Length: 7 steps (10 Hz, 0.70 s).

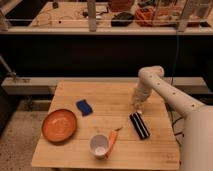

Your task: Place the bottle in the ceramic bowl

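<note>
My gripper (137,103) hangs at the end of the white arm, down at the wooden table's (115,160) back right part. It sits just behind the black ribbed bar, with its own pale fingertip showing at its lower end. The ceramic bowl (59,125), a wide shallow orange-brown dish, rests at the table's left side, far from the gripper, with nothing in it.
A black ribbed bar (139,125) lies just in front of the gripper. A blue sponge (84,106) lies between the gripper and the bowl. A white cup (99,145) and an orange carrot-like item (113,139) stand near the front edge. A dark ledge runs behind the table.
</note>
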### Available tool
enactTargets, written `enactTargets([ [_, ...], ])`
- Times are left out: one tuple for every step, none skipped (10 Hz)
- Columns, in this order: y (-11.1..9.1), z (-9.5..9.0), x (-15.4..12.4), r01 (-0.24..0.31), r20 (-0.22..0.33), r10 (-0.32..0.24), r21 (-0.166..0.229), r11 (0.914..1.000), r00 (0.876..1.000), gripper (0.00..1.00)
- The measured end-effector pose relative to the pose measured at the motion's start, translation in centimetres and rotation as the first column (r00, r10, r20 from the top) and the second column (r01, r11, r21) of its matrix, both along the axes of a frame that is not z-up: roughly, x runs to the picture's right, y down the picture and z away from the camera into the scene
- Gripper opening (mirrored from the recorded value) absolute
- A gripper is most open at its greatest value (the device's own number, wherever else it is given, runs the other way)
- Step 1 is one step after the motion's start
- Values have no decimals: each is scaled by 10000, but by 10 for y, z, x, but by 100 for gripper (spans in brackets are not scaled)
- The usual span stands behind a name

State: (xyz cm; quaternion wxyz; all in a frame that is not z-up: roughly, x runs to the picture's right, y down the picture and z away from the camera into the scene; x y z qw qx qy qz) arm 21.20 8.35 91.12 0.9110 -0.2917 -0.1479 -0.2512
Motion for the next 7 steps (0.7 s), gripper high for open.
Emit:
enactTargets([
  [1,0,2,-10,-2,10,-4,10000,10000,44],
  [1,0,3,-7,-6,7,16,10000,10000,38],
  [1,-1,2,58,-10,-58,44,10000,10000,26],
  [1,-1,2,74,-15,-74,47,10000,10000,16],
  [0,-5,-1,101,-28,-100,59,9999,9999,6],
  [-5,-10,-5,97,-19,-97,110,9999,10000,2],
  [-12,-19,-11,124,12,-124,168,9998,9999,0],
])
